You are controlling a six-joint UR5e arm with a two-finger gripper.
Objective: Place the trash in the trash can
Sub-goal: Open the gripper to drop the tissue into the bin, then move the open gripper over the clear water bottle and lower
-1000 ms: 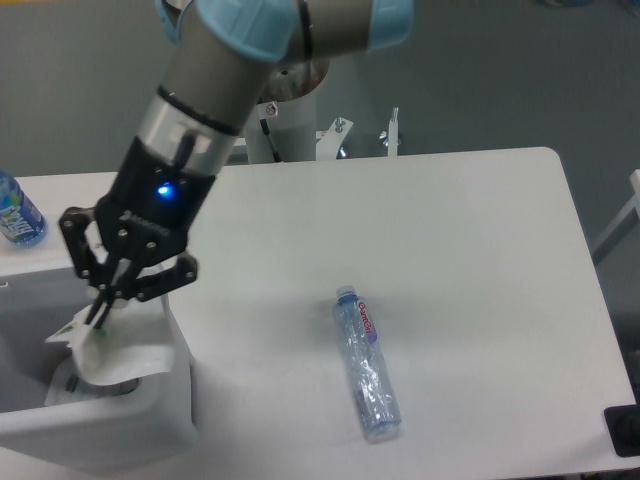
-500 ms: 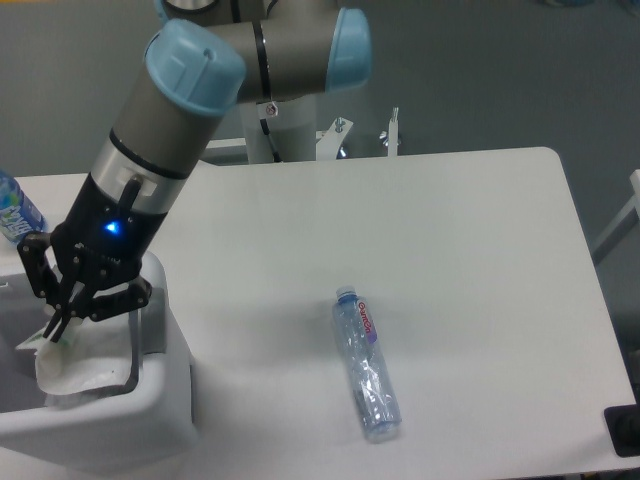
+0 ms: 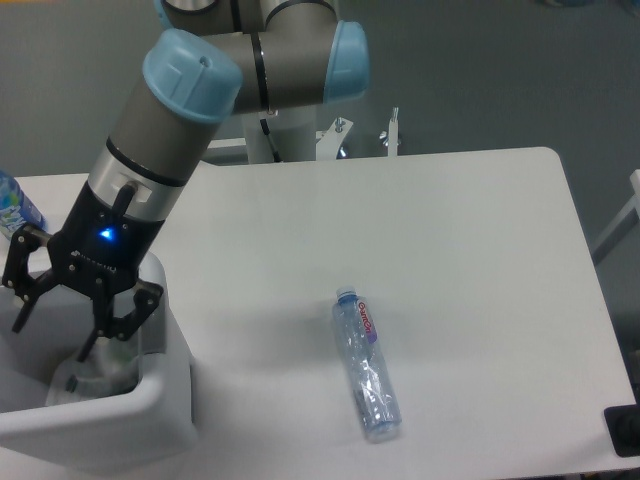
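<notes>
Your black two-finger gripper (image 3: pixel 52 325) hangs spread wide and empty over the large white plastic trash can (image 3: pixel 150 415); the crushed clear plastic bottle with the red-purple label (image 3: pixel 366 365) lies well off to its right, long axis running near-to-far across the white table (image 3: pixel 430 230)

From my screen the lighting is even and cool, coming from overhead. The white table (image 3: pixel 450 250) reads bright but not blown out, with a faint bluish cast. A soft shadow spreads right of the arm (image 3: pixel 150 150), and a thin one edges the crushed bottle (image 3: pixel 366 365). The picture is soft throughout; fine detail inside the trash can (image 3: pixel 110 400) is murky.
</notes>
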